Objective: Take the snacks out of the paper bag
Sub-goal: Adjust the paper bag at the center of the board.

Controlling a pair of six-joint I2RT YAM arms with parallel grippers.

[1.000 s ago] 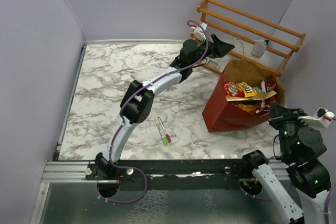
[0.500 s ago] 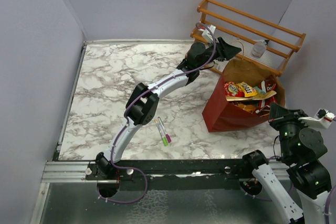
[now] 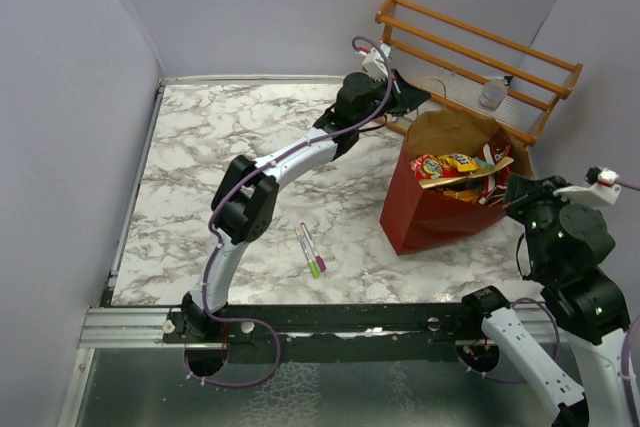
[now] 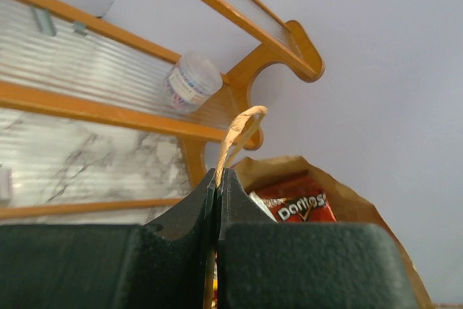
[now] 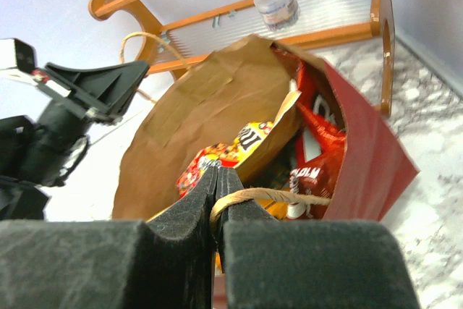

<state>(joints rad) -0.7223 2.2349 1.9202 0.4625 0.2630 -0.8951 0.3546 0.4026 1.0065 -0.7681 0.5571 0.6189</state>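
The paper bag (image 3: 430,222), red outside and brown inside, stands open at the right of the table. Snacks (image 3: 455,165) fill it: a red Doritos bag (image 4: 298,205), a yellow packet (image 5: 249,139) and red packets (image 5: 318,132). My left gripper (image 3: 408,99) is shut on the far string handle (image 4: 242,124), pinched at the fingertips (image 4: 218,175). At the bag's near right edge, my right gripper (image 3: 512,192) is shut on the near string handle (image 5: 278,195), which loops out between its jaws (image 5: 219,177).
A wooden slatted rack (image 3: 480,47) stands right behind the bag, with a small plastic jar (image 3: 492,94) on it. Two marker pens (image 3: 310,250) lie on the marble table (image 3: 220,147) in front of the left arm. Walls close in at the left, back and right.
My left gripper has closed onto the far handle and drawn back to the left. The bag's mouth has spread and its top has shifted left. The right gripper has risen a little.
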